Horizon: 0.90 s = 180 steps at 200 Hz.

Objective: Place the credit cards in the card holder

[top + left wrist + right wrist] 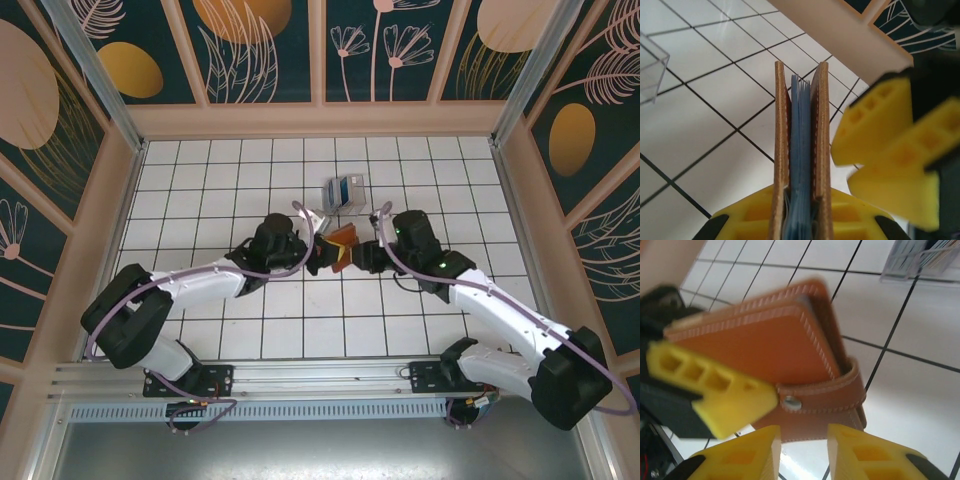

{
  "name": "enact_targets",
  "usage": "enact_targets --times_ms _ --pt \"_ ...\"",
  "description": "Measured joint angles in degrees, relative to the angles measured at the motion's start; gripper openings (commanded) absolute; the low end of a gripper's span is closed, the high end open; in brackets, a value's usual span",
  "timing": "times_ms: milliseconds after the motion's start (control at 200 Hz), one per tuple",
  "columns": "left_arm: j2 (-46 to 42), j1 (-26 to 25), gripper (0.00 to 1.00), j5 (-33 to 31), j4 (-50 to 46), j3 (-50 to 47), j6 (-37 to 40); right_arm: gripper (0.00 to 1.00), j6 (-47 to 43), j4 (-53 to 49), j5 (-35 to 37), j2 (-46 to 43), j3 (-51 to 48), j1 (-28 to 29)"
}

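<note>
Left gripper point(800, 220) clamped on the card holder point(781, 150), held edge-up over the middle tiles, blue plastic sleeves point(801, 150) sandwiched between its two sides. Right gripper point(802, 450) jaws apart, just beside the strap point(825, 390), holding nothing. Risk: a push from the right twists the holder in the left gripper. Both arms reach inward, wrists nearly meeting.

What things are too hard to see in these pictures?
Left wrist view: the plastic sleeves show only their edges; the covers of the card holder hide their faces.
Right wrist view: the clear box is blurry and cut off by the top edge.
Top view: the card holder looks tiny, half hidden between the left gripper and right gripper.
</note>
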Motion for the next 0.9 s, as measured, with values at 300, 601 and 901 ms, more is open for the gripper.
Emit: enact_targets --times_ms 300,601,901 --pt "-1.1 2.3 0.00 11.4 -4.8 0.2 -2.5 0.42 -5.9 3.3 -5.9 0.1 -2.7 -3.3" --pt "-5.0 5.6 0.00 19.0 -5.2 0.2 -2.9 0.43 -8.3 9.1 -24.2 0.5 -7.6 -9.0" --pt "-6.1 6.5 0.04 23.5 -4.4 0.2 -3.0 0.08 -7.7 12.6 -38.1 4.4 -7.6 -9.7"
